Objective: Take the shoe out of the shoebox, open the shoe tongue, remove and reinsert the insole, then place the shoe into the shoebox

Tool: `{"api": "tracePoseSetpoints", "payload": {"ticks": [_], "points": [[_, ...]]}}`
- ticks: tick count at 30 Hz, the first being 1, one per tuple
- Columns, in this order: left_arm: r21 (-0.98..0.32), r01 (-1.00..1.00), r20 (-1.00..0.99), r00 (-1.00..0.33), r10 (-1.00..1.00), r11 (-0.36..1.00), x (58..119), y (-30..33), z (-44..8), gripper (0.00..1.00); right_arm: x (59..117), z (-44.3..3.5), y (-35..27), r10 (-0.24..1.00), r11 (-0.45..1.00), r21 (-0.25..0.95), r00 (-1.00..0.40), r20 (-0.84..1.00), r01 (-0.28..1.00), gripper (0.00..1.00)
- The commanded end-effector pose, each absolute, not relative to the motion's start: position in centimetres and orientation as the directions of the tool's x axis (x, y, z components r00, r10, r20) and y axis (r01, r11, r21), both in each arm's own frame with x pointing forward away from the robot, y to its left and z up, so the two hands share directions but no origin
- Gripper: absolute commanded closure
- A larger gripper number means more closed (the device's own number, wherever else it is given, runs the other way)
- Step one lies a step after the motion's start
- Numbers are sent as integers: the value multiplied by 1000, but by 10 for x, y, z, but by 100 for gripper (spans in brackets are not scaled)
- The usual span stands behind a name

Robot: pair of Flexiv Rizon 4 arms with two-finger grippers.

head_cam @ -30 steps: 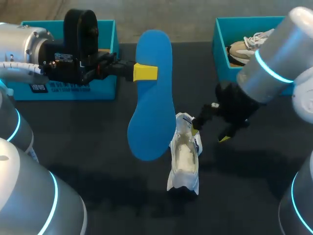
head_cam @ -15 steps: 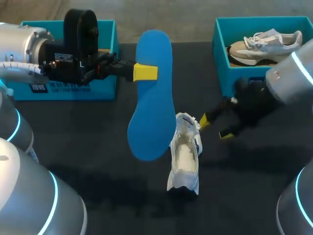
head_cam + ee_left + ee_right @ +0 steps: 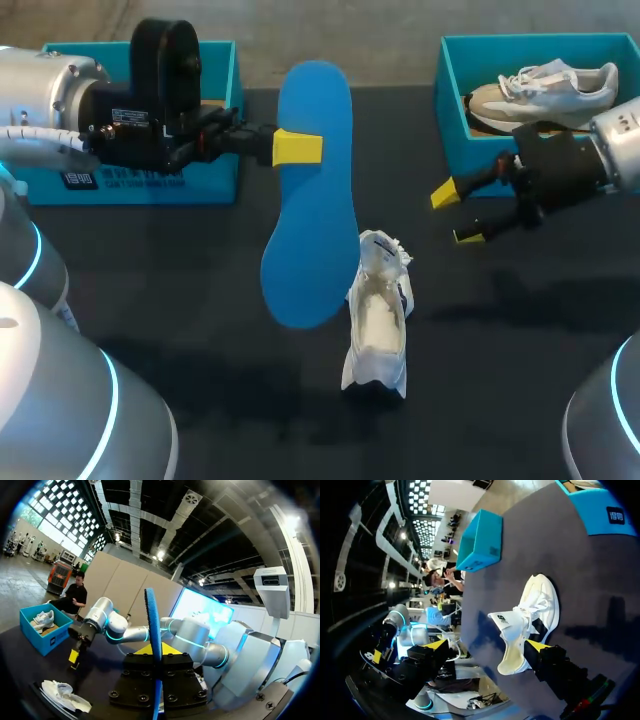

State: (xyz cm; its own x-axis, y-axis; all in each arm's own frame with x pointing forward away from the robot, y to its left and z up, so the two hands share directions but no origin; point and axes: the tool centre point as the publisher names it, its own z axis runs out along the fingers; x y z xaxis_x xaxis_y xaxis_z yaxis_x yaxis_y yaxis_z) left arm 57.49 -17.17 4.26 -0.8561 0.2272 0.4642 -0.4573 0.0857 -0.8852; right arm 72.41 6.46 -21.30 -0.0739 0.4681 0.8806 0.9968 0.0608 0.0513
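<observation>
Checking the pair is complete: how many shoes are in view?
2. A white shoe sits on the table near its middle; a tan-and-white shoe lies in the right shoebox. The left shoebox is mostly hidden by the left arm, so another may lie inside.

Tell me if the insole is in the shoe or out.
Out: the left gripper holds the insole in the air, clear of the shoe lying on the table.

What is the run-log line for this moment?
left jaws: shut on blue insole, lifted | right jaws: open, beside right shoebox | white shoe: on table, free of both jaws
</observation>
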Motion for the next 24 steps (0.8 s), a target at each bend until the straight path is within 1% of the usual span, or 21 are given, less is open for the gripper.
{"api": "tracePoseSetpoints", "payload": {"ticks": [1, 10, 12, 20, 24], "points": [[-885, -457, 464, -856, 228, 84, 575, -172, 42, 100, 722, -207, 64, 441, 32, 34, -44, 896, 999, 0], [-885, -457, 464, -856, 228, 84, 575, -172, 42, 100, 724, -188, 65, 314, 42, 18, -30, 949, 999, 0], [-885, -457, 464, -856, 228, 84, 575, -172, 42, 100, 724, -187, 66, 313, 42, 13, -26, 950, 999, 0], [-885, -457, 464, -856, 228, 84, 575, -172, 42, 100, 727, -182, 68, 214, 59, -30, 17, 977, 998, 0], [-898, -432, 440, -872, 213, 84, 577, -171, 41, 100, 727, -182, 68, 214, 59, -30, 17, 977, 998, 0]]}}
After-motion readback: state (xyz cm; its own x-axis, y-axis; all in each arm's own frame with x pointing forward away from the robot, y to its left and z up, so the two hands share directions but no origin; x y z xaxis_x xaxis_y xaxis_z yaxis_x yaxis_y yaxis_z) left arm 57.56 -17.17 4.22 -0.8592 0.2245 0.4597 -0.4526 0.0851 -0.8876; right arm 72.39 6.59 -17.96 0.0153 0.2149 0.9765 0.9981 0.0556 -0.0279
